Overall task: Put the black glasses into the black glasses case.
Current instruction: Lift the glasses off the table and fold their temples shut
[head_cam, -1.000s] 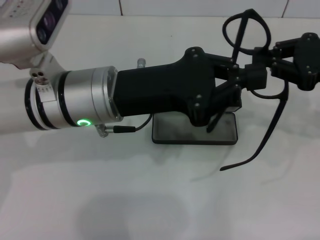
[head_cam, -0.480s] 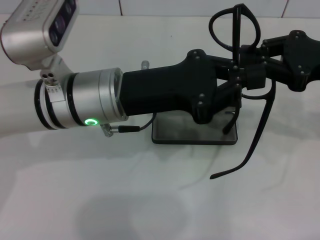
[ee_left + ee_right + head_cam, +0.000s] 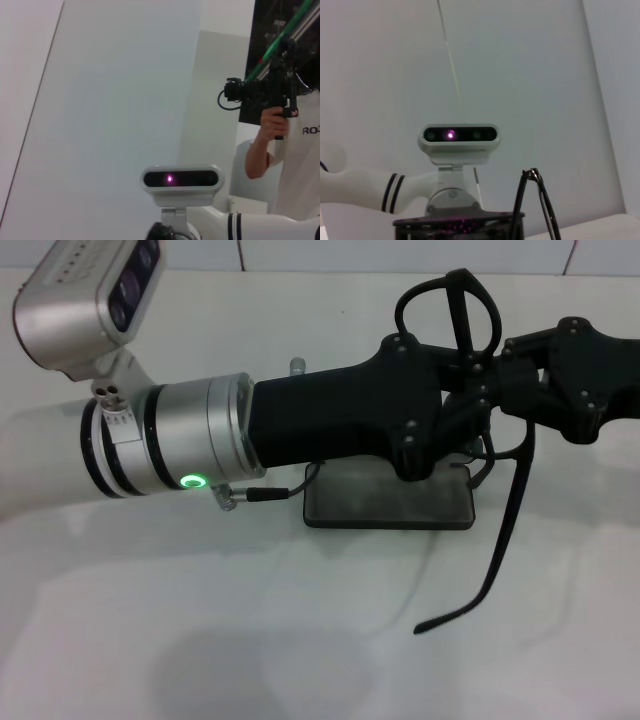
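Observation:
The black glasses (image 3: 466,315) hang in the air above the table, one lens loop standing up and one long temple arm (image 3: 507,525) dangling down toward the table. My left gripper (image 3: 478,390) reaches in from the left and looks shut on the frame. From the right, my right gripper (image 3: 503,368) meets it and also looks shut on the frame. The black glasses case (image 3: 390,502) lies open on the table below and just left of the grippers, grey lining up, partly hidden by the left gripper. In the right wrist view part of the glasses (image 3: 535,175) shows.
The white table (image 3: 200,620) spreads wide in front and to the left. My left arm's silver wrist and camera housing (image 3: 90,290) fill the left. A cable (image 3: 262,495) hangs under the wrist. In the left wrist view a person (image 3: 280,145) stands beyond my right arm's wrist camera (image 3: 181,179).
The glasses and the right gripper have shifted left, and the left gripper has edged right and up. The dangling temple arm has swung to hang more steeply. The case has stayed put.

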